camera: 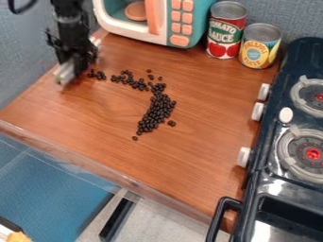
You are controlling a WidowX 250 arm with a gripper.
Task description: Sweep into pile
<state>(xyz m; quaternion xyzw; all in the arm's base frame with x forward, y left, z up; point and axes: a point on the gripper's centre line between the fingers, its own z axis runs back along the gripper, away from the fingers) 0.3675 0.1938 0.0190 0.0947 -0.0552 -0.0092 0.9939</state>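
Jaws (76, 67) hanging at ten o'clock, dark beans (156, 114) lying spread over the desk (208, 99).
The jaws are pointing down beside a pale, blurred strip (65, 73); how far they are opening, and whether they are gripping it, I cannot tell. Small, dark, rounded beans are trailing from near the jaws toward the middle, then bending toward six o'clock in a thicker band, with a few lying loose alongside. Farther out, a teal-and-white toy microwave (201, 21) is standing at twelve, two cans (225, 34) at one, a black stove (291, 66) at three.
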